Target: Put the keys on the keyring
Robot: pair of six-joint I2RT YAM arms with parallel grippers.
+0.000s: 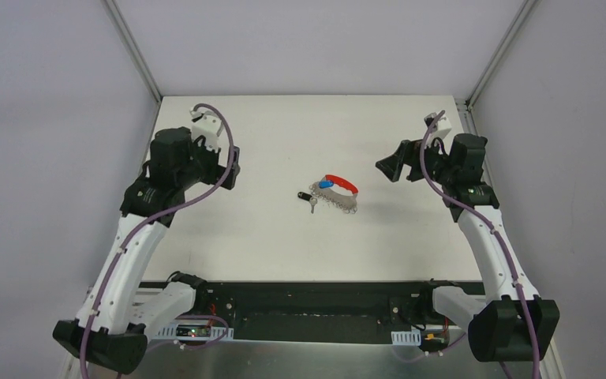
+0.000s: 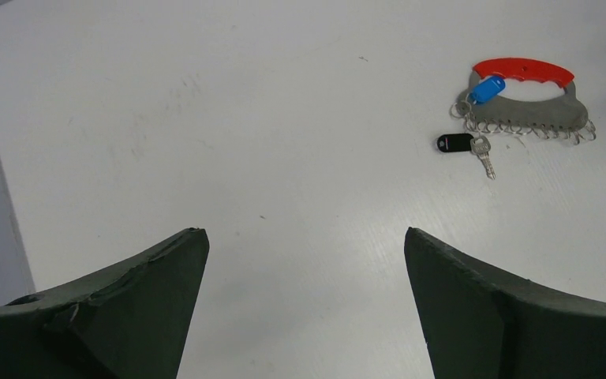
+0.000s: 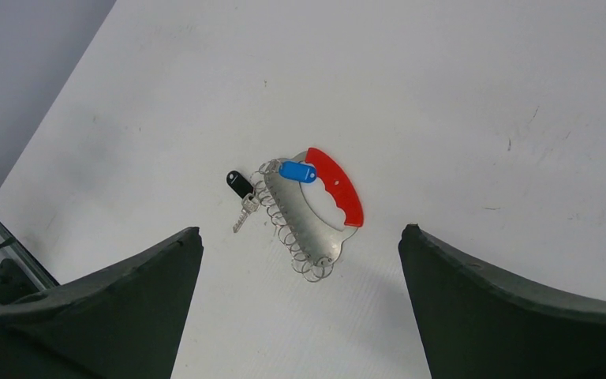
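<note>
Keys (image 2: pixel 454 143) number two beside one keyring (image 2: pixel 529 114); left tool (image 2: pixel 304 230) and right tool (image 3: pixel 300 230) both spread wide, empty.

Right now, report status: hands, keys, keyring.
Left hand open, empty. Right hand open, empty. Keyring lying between them, blue key on its end, black-headed key beside it. Nothing in the way.

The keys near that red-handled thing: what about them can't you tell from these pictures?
Blue key: hooked on a ring of the keyring or just lying on it; the join is unclear in every view.
Silver key: whether it links to a ring; too small in both wrist views.
Top view: the rings blur into one grey smudge.
</note>
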